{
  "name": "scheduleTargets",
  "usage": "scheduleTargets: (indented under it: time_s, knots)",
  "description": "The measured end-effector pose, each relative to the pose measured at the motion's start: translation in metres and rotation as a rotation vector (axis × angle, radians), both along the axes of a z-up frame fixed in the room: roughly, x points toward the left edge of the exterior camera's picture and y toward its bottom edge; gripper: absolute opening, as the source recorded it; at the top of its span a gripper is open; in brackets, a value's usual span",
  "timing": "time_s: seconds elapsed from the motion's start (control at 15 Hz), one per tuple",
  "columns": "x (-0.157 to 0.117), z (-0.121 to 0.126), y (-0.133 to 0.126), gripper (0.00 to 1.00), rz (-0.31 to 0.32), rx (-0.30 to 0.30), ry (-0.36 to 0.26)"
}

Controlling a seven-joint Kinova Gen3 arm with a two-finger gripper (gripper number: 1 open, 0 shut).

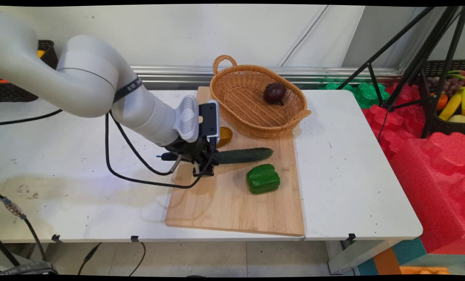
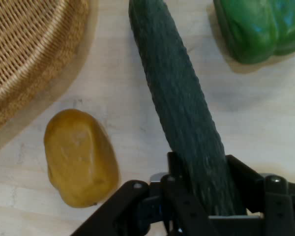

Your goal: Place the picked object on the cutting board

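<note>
One gripper (image 2: 199,196), low over cutting board (image 1: 232,203), fingers clamped on cucumber (image 2: 179,98) near its end, so grip sits off-centre. Cucumber is held just above board, between yellow potato (image 2: 78,157) and green pepper (image 2: 258,27). Basket (image 1: 232,91) at board's far end holds red onion (image 1: 274,93).

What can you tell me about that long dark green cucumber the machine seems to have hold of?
The cucumber is long, dark green and finely bumpy, and looks whole. It is held a little above the wooden cutting board, in front of the wicker basket, between a yellowish potato and a green bell pepper, touching neither. The black gripper is shut on one end; the other end points toward the table's right side.
</note>
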State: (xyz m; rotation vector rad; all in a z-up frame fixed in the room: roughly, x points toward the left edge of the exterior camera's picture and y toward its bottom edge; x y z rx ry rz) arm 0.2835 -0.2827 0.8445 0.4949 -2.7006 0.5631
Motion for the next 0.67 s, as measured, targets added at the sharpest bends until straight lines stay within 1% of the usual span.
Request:
scheduleTargets:
  time_s: [0.33, 0.4, 0.67]
  knots:
    - [0.007, -0.018, -0.008, 0.00, 0.000, 0.016, -0.011]
    - [0.009, -0.020, -0.009, 1.00, 0.002, 0.020, -0.013]
    - [0.015, -0.029, -0.011, 1.00, 0.004, 0.039, -0.019]
